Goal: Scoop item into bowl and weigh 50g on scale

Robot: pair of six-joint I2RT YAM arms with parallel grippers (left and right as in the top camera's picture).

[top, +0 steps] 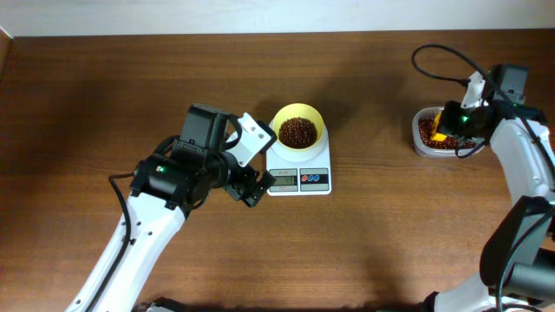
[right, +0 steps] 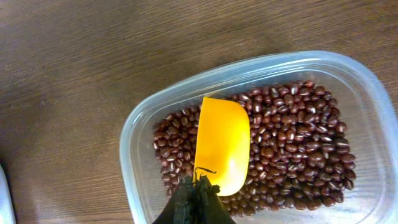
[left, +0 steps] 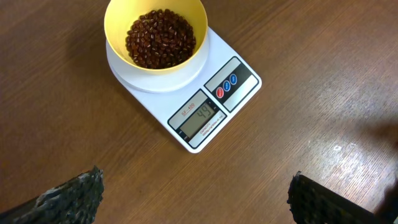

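The pale-yellow bowl (top: pixel 298 126) holds dark reddish-brown beans (top: pixel 297 132) and stands on the white scale (top: pixel 299 178). In the left wrist view the bowl (left: pixel 155 34) sits on the scale (left: pixel 205 118), whose display reads about 49. My left gripper (left: pixel 196 196) is open and empty over bare table just left of the scale; it also shows in the overhead view (top: pixel 247 186). My right gripper (right: pixel 198 196) is shut on a darker yellow scoop (right: pixel 222 145), held in the beans (right: pixel 292 143) of the clear tub (right: pixel 134 143) at the far right (top: pixel 434 132).
The wooden table's (top: pixel 373 251) far edge meets a white wall along the top. A black cable (top: pixel 438 65) loops above the tub by the right arm (top: pixel 520 165). The left arm (top: pixel 147 225) crosses the lower left.
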